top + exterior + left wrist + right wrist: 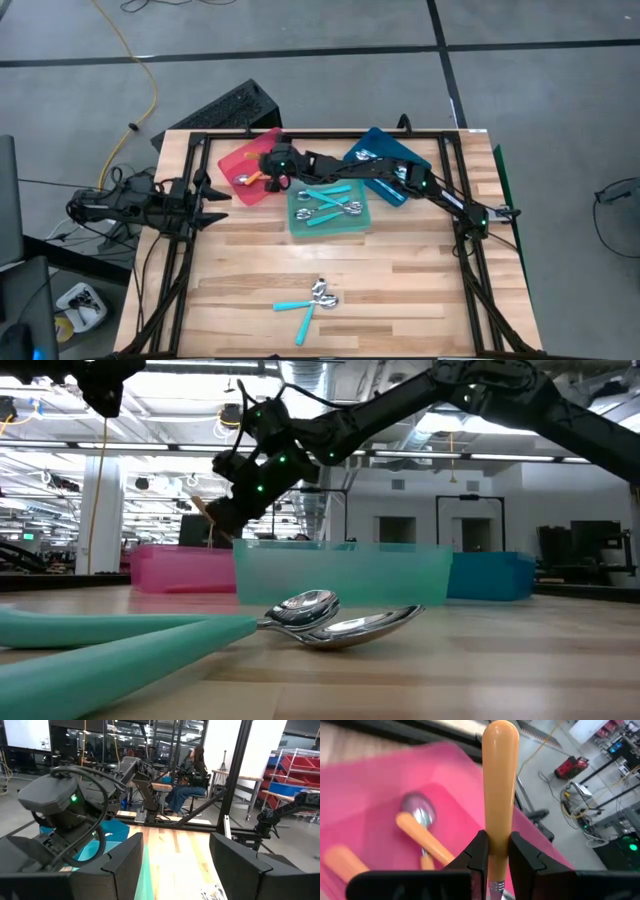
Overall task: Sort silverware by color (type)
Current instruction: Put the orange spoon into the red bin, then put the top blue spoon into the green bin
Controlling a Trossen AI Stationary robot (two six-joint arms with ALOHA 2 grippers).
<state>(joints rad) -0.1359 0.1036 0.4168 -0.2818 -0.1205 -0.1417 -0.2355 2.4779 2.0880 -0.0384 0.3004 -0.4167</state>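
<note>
Wooden table (400, 280); right gripper (496, 851) pinches an orange-handled spoon (500, 785) above the pink tray (232, 162); left gripper (175, 865) parted, empty

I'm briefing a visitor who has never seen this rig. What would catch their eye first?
The right gripper, reached across over the pink tray at the table's far side, is shut on an orange-handled spoon, with more orange spoons lying in the tray below. Two teal-handled spoons lie loose near the front edge. The left gripper waits open at the left side.

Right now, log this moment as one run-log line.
right claw: shut on orange-handled spoon, over red tray | left claw: open, parked at table's left edge | two teal-handled spoons: unsorted
</note>
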